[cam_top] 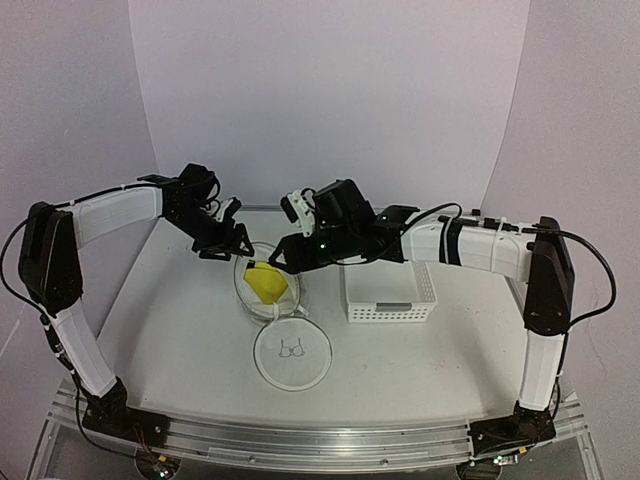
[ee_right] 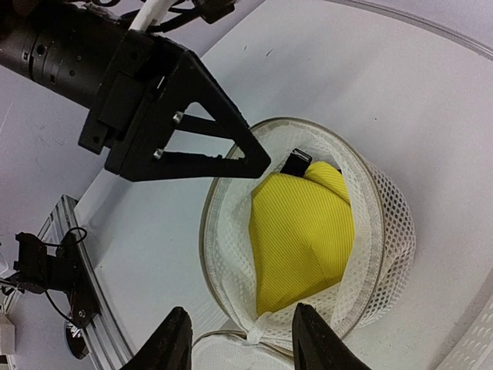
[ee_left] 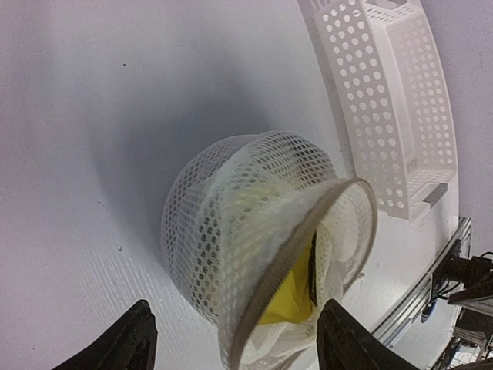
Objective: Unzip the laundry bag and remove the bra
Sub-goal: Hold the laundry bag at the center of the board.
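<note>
The round white mesh laundry bag (cam_top: 256,291) lies open mid-table, its flat lid with the bra drawing (cam_top: 292,352) flipped out toward the near edge. The yellow bra (cam_top: 267,281) sits inside the open drum; it also shows in the right wrist view (ee_right: 304,235) with a black strap clip, and in the left wrist view (ee_left: 291,297). My left gripper (cam_top: 229,238) is open just left of and above the bag's far rim (ee_left: 231,231), empty. My right gripper (cam_top: 284,252) is open above the bag's right side (ee_right: 231,247), empty.
A rectangular white perforated basket (cam_top: 390,293) stands right of the bag, close under my right arm; it also shows in the left wrist view (ee_left: 393,108). The left gripper's fingers (ee_right: 231,158) reach over the bag's rim in the right wrist view.
</note>
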{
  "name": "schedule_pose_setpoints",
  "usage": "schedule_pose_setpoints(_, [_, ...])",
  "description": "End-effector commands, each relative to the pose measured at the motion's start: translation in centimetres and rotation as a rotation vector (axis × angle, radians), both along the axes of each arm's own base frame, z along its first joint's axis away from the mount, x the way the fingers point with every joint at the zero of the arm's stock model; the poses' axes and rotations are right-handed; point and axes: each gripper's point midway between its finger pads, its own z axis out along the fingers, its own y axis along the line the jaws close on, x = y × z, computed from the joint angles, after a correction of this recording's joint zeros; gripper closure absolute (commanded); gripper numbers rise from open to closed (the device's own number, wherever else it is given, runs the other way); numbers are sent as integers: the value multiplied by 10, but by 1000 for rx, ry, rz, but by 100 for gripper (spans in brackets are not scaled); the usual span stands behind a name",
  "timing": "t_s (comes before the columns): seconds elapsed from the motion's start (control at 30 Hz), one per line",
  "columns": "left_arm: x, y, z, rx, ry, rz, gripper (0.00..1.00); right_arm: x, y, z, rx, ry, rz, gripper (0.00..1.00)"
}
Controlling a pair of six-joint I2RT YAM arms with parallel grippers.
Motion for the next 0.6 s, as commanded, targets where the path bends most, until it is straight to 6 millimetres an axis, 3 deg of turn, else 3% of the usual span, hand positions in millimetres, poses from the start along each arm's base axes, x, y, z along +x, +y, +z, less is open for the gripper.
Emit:
schedule_pose_setpoints(0.0, [21,7,4,80,-67,28,30,-1,-4,5,25,17,-34,54])
schedule_pose_setpoints(0.23, [24,1,-20,98,-16,6,46,-4,-14,-5,0,27,-56,53])
schedule_pose_setpoints(0.33, [25,0,-29,103,5,5,64,-5,-16,-6,1,34,-59,53])
schedule_pose_setpoints(0.5, [25,0,-26,97,3,9,97,-6,-15,-7,6,44,-55,53])
schedule_pose_setpoints(0.57, [23,-1,-24,95,3,11,100,-6,-13,-7,9,50,-57,53])
